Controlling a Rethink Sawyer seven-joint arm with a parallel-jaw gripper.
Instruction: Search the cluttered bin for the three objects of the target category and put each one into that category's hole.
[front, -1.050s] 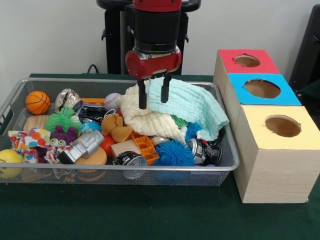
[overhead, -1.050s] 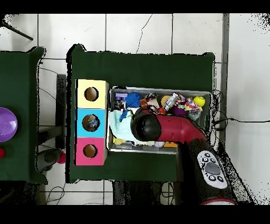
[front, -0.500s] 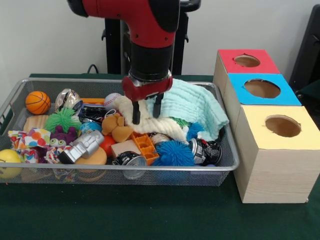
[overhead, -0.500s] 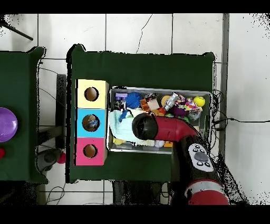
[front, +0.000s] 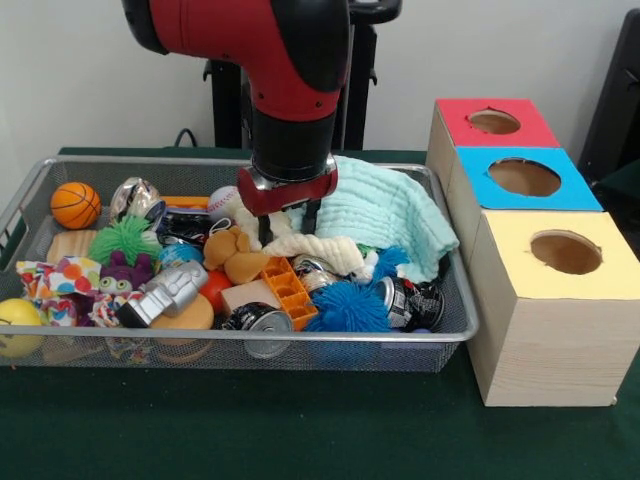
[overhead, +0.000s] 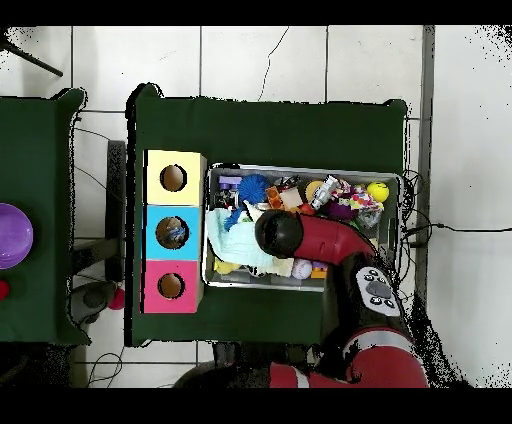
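Fingers (front: 266, 232) pressed down into the cream cloth (front: 318, 249), tips sunk in its folds; spread apart on either side of a ridge of fabric, not yet clenched, nothing lifted. Gripper (front: 288, 228) also hidden under the arm in the overhead view. Cream cloth bunched mid-bin (front: 452, 268), touching the mint cloth (front: 385, 210) on the side toward the boxes, partly under it. Likely soft, light, limp: will sag and stretch when raised, may drag the mint cloth or snag the orange crate (front: 290, 292) just in front. Best pinched at a raised fold, deep enough to bite several layers. Teddy (front: 232, 254) just beside the cream cloth, away from the boxes. Red box (front: 493, 122), blue box (front: 524, 178), yellow box (front: 563, 251) in a row outside the bin; target hole unclear.
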